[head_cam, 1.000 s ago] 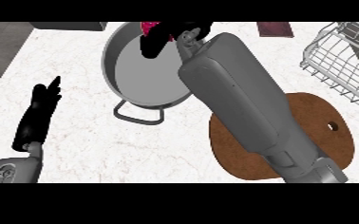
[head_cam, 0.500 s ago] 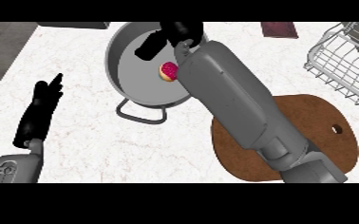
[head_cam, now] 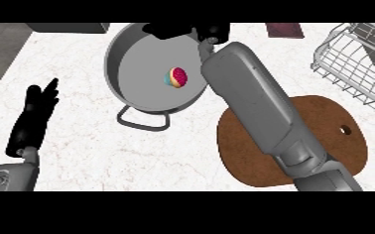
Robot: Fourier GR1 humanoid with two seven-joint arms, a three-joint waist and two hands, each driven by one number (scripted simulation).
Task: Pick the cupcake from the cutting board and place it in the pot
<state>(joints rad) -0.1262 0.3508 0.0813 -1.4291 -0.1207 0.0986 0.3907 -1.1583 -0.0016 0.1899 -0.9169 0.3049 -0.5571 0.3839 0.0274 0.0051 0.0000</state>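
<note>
Head view: we see the cupcake (head_cam: 178, 77) lying on the floor of the grey pot (head_cam: 139, 99), a little right of the pot's middle, with its pink top and yellow-and-blue wrapper turned sideways, so it looks tipped rather than upright. Nothing touches it. The pot stands on the white marbled counter (head_cam: 110, 163) with a loop handle pointing toward the lower edge of the view. Our right hand (head_cam: 183, 29) hangs over the pot's far rim, above and apart from the cupcake; its black fingers are spread and hold nothing, though the top of the view cuts part of them off. The grey right forearm runs from that hand diagonally down to the lower right, passing over the left part of the brown cutting board (head_cam: 330, 148), which lies to the right of the pot and has a small hole near its right edge. Our left hand (head_cam: 33, 121) rests at the left edge of the view, fingers straight and pointing up, well apart from the pot. A wire basket (head_cam: 348, 62) sits at the upper right.
</note>
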